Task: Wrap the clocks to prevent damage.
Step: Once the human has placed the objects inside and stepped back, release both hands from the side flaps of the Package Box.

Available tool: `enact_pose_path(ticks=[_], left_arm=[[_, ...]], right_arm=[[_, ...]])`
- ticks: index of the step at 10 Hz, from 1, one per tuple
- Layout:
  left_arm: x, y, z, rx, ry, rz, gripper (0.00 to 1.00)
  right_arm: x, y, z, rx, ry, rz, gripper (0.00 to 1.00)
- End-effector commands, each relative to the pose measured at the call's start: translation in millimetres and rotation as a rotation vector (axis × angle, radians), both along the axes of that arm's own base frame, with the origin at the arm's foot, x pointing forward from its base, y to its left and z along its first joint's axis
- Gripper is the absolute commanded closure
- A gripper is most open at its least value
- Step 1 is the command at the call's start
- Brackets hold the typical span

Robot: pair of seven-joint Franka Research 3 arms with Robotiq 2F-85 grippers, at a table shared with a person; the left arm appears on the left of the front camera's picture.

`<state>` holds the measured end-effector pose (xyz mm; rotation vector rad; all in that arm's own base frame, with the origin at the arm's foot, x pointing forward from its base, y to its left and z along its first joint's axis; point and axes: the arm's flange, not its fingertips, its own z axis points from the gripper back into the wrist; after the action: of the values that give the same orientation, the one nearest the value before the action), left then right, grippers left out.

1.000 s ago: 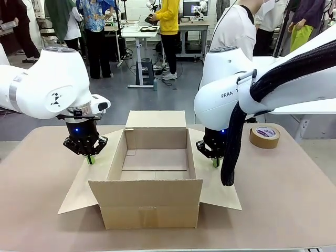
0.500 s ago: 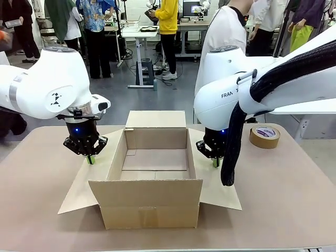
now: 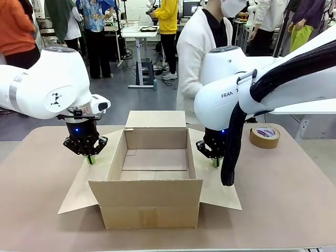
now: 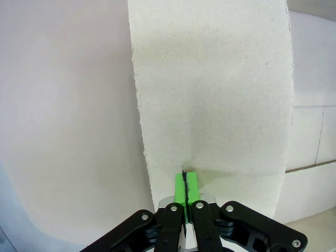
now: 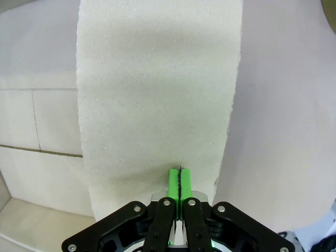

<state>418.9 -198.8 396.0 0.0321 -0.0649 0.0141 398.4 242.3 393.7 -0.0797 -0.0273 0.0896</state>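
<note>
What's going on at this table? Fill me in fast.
Both arms are at an open cardboard box. The left gripper, shut, has its tips down on the left flap, the right gripper, shut, on the right flap. A tape roll sits on the table to the right. A person in white stands at the far side.

A robotics lab, open and shared. Two white robot arms, the left arm (image 3: pixel 47 84) and the right arm (image 3: pixel 231 100), stand at a rounded table (image 3: pixel 294 199) carrying a cardboard box (image 3: pixel 152 205) and a roll of tape (image 3: pixel 264 136). Behind it a bare grey floor (image 3: pixel 142 100) runs to a height-adjustable desk (image 3: pixel 142 32) loaded with gear, with a monitor (image 3: pixel 191 8) further back. Several people (image 3: pixel 168 21) stand about among the desks, and a person in a white top (image 3: pixel 197 58) stands at the table's far side
</note>
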Motion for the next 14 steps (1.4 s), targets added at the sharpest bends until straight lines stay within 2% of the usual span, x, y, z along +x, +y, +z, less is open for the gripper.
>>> enact_pose_path(ticks=[1, 14], left_arm=[[-0.7, -0.1, 1.3, 0.011, -0.008, -0.009, 1.0], [-0.7, -0.1, 1.3, 0.011, -0.008, -0.009, 1.0]], right_arm=[[-1.1, 1.0, -3.4, -0.003, -0.003, -0.02, 0.99], [-1.1, 1.0, -3.4, -0.003, -0.003, -0.02, 0.99]])
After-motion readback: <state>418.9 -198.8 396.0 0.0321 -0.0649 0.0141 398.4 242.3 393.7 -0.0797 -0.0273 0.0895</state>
